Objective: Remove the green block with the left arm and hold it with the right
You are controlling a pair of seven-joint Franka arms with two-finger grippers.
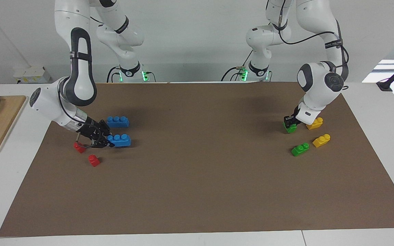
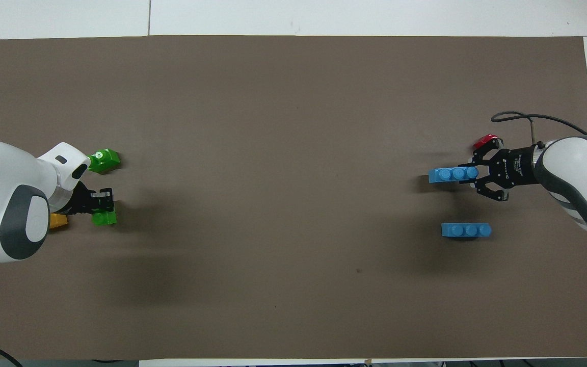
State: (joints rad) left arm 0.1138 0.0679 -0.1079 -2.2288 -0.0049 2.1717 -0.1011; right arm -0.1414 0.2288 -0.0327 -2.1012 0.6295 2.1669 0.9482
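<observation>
Left gripper (image 1: pixel 290 123) is sitting down on the green block (image 1: pixel 290 128), fingers clamped on it, beside a yellow brick (image 1: pixel 315 123) — right gripper (image 1: pixel 106 140) is hanging closed on a blue brick (image 1: pixel 120 140).

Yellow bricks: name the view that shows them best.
The facing view. Both yellow bricks lie in sight there, one partly covered by the left arm, beside the green block. The overhead view shows only a yellow sliver under that arm.

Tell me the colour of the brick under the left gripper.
Bright green, clearest in the overhead view.
</observation>
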